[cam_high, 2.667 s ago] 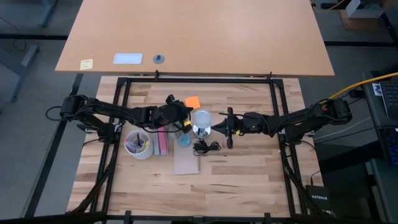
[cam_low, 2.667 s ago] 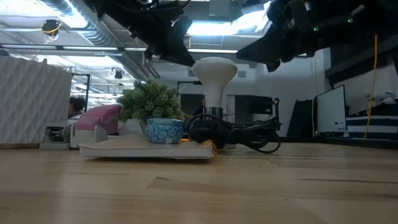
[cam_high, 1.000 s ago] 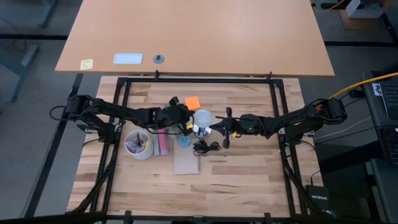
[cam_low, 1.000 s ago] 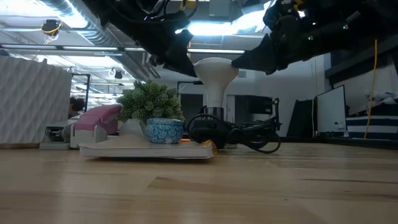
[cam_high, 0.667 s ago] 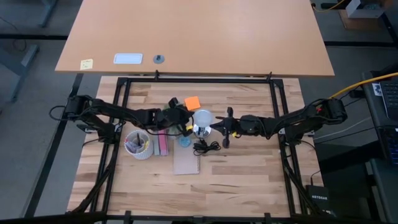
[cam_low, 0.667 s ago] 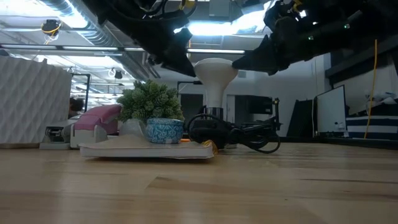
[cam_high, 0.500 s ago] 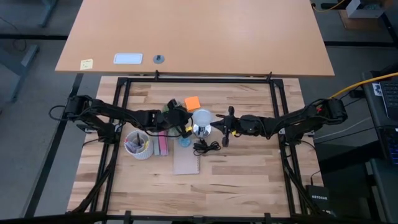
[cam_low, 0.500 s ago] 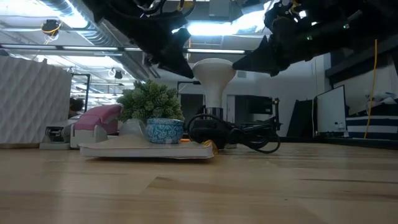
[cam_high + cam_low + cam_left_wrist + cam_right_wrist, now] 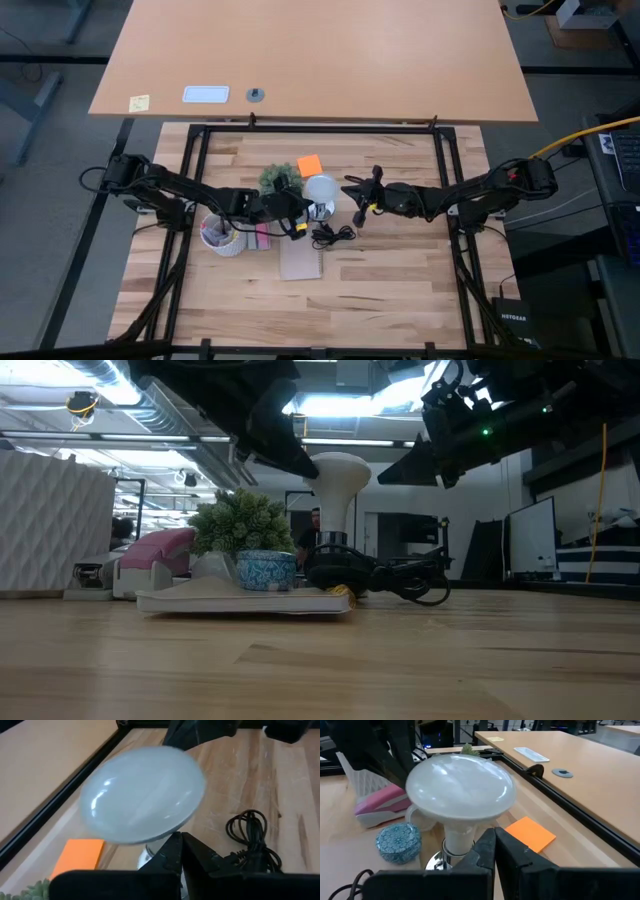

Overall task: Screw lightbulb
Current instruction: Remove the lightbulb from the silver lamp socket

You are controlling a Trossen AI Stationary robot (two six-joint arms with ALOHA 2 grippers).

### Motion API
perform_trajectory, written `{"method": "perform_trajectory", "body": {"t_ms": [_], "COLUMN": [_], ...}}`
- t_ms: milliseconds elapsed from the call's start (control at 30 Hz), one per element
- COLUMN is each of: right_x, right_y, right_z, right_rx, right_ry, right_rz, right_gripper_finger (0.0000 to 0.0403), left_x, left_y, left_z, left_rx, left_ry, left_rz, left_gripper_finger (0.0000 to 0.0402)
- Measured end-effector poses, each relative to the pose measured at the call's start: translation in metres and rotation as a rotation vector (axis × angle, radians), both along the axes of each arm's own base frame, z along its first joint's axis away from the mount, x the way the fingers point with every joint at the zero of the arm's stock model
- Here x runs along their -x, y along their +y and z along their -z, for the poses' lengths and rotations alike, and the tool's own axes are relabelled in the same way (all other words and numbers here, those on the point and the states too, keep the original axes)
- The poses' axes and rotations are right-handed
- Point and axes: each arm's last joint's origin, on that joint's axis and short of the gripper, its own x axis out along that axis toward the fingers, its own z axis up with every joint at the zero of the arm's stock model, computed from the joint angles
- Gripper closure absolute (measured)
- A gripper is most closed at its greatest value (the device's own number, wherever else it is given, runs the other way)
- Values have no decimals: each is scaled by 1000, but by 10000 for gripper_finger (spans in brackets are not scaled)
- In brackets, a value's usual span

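- Lightbulb [image 9: 320, 187] stands upright mid-counter [image 9: 400, 280], base down in its silver socket [image 9: 436, 862], seemingly seated for turning.
- Left gripper [image 9: 296, 213] sits up beside the bulb's globe, fingers pressed together, holding nothing; I judge it isn't bracing anything.
- Right gripper [image 9: 352, 207] hangs just beside the globe on the other side, likewise closed and empty-handed.

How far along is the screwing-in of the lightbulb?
Done: the lightbulb stands upright in its socket. In hand: nothing; the left gripper and right gripper flank it, jaws shut, not gripping. Left: whether it is fully tightened cannot be told.
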Motion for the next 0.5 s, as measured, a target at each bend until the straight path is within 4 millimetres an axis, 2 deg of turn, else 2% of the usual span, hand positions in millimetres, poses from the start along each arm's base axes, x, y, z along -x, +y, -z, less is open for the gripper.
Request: {"method": "perform_trajectory", "body": {"t_ms": [367, 500], "right_x": [0, 0], "right_y": [0, 0], "right_z": [-1, -1], "right_rx": [3, 4], "right_ry": [-8, -8], "right_rz": [-8, -8], "right_gripper_finger": [391, 391], "left_x": [1, 8], "left_y": [-2, -3], "left_z": [1, 1], "left_rx": [-8, 14], "left_ry": [14, 48], "left_rz": [-3, -32], "left_gripper_finger": [401, 401]}}
